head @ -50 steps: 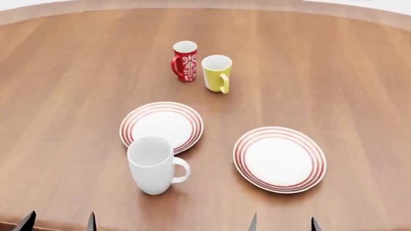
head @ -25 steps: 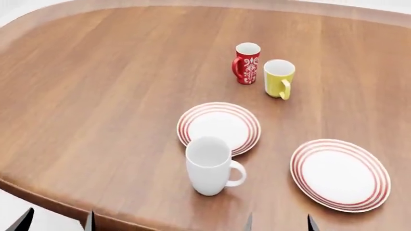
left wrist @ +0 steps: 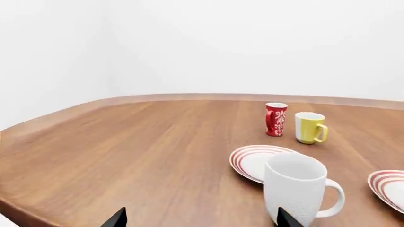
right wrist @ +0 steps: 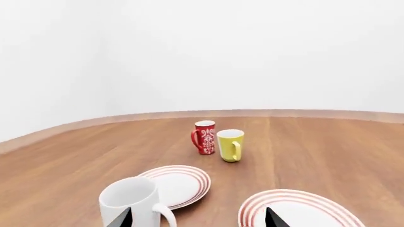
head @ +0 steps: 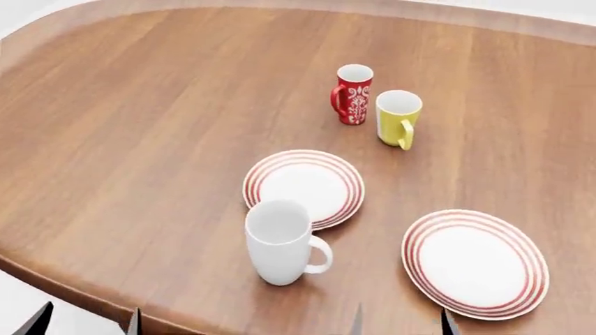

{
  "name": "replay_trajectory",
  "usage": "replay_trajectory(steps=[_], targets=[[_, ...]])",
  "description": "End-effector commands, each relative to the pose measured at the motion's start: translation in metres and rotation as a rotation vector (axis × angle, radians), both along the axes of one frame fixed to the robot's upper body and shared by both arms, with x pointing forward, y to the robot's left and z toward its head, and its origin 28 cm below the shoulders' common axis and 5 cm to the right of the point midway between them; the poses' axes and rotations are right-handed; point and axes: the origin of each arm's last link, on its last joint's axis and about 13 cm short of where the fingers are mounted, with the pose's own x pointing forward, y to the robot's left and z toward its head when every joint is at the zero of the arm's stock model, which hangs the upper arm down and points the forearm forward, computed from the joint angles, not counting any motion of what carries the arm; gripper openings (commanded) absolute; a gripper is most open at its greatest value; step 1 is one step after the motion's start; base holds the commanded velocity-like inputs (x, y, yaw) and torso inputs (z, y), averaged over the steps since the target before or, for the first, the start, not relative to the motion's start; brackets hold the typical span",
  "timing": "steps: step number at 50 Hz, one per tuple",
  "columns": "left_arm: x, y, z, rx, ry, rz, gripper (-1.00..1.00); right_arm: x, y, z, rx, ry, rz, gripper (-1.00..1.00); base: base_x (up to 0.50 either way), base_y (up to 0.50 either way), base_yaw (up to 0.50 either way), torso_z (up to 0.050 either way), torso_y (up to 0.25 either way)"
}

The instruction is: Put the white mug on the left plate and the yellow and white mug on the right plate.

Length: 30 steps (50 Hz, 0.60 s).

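Now all five mugs and plates stand on the wooden table [head: 139,139], and each is empty. In the head view the white mug [head: 278,241] stands upright at about 6 o'clock from the left plate [head: 303,187], just beside its near rim, and its inside shows only white. The left plate carries nothing, and the right plate [head: 475,263], at about 4 o'clock from the left one and apart from it, carries nothing as well. The yellow and white mug [head: 397,117] stands upright at about 1 o'clock from the left plate, well apart from both plates, with its white inside open and bare. A red mug [head: 352,93] with white pattern stands just beside it, at its 10 o'clock.

The curved table edge runs near the white mug at the lower left, and wide bare wood lies at 9 o'clock of the plates.

The white mug is the biggest; it narrows toward its base, and its loop handle points to 3 o'clock. The yellow mug's handle points toward 5 o'clock.

Only dark fingertips of the left gripper [head: 86,321] and the right gripper [head: 400,322] show at the bottom border; both stand spread apart and grip nothing.
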Motion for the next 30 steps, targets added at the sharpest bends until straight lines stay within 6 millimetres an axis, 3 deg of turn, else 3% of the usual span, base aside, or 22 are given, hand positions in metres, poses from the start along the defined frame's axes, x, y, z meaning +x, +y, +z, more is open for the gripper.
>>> replay_trajectory(steps=[1, 5, 10, 30], targets=[[0.0007, 0.0014, 0.0017, -0.002, -0.004, -0.012, 1.0, -0.0015, -0.0032, 0.0021, 0.035, -0.018, -0.014, 1.0, 0.12, -0.48, 0.0, 0.0, 0.0], [0.0005, 0.0012, 0.0017, 0.003, -0.008, -0.01, 1.0, -0.0031, -0.0058, 0.0041, 0.024, 0.003, -0.04, 1.0, 0.12, -0.48, 0.0, 0.0, 0.0], [0.0016, 0.0033, 0.0031, 0.001, -0.014, -0.001, 1.0, -0.0046, -0.0069, 0.0076, 0.009, -0.045, -0.076, 1.0, 0.03, 0.01, 0.0, 0.0, 0.0], [0.0029, 0.0046, 0.0056, 0.014, -0.023, 0.028, 1.0, -0.0057, -0.0087, 0.0093, 0.006, -0.028, -0.076, 1.0, 0.48, 0.12, 0.0, 0.0, 0.0]])
